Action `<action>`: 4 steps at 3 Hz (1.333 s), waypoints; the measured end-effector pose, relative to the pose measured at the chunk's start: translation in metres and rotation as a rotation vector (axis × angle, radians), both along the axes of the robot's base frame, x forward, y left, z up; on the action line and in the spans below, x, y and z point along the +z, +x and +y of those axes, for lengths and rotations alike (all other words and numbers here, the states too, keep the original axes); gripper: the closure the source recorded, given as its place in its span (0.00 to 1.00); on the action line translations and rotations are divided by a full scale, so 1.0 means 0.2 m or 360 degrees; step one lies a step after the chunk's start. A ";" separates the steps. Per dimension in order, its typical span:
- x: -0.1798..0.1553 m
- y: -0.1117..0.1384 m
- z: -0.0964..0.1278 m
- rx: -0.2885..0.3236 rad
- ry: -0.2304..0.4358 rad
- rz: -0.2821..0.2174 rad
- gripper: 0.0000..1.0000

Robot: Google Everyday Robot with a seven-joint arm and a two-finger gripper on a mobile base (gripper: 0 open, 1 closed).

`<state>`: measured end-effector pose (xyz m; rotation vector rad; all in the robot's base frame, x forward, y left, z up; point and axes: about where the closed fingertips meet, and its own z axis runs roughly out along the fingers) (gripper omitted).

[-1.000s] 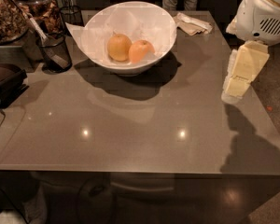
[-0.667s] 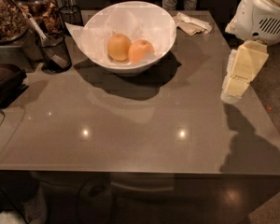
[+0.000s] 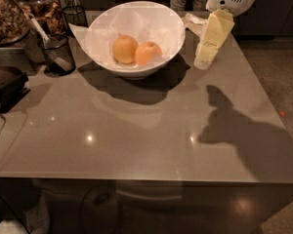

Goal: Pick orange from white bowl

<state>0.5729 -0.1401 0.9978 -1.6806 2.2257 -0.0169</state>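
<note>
The claw (image 3: 203, 61), its grip state not discernible, is drawing nearer the white bowl (image 3: 100, 39) from 3 o'clock, approaching the orange (image 3: 147, 53) lying ungrasped inside.

Bowl (image 3: 101, 45) stands at the far edge of the desk (image 3: 136, 145), open above; gripper (image 3: 203, 62) just right of it; cup (image 3: 57, 52) near far-left corner; near half free.

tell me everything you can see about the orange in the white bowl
The orange is round, smooth and reddish-orange, and it looks whole. It rests low inside the white bowl, on the bottom, pressed against the paler fruit on its left. The gripper hangs outside the bowl, to the orange's right, and is not touching it.
</note>
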 end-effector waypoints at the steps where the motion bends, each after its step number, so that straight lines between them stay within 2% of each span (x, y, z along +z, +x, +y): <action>1: 0.01 0.01 0.02 0.0015 0.0030 -0.0048 0.00; 2: 0.03 0.09 0.11 0.0089 0.0113 -0.0078 0.00; 3: 0.08 0.30 0.30 0.0181 0.0151 -0.0104 0.00; 4: 0.09 0.32 0.32 0.0181 0.0166 -0.0133 0.00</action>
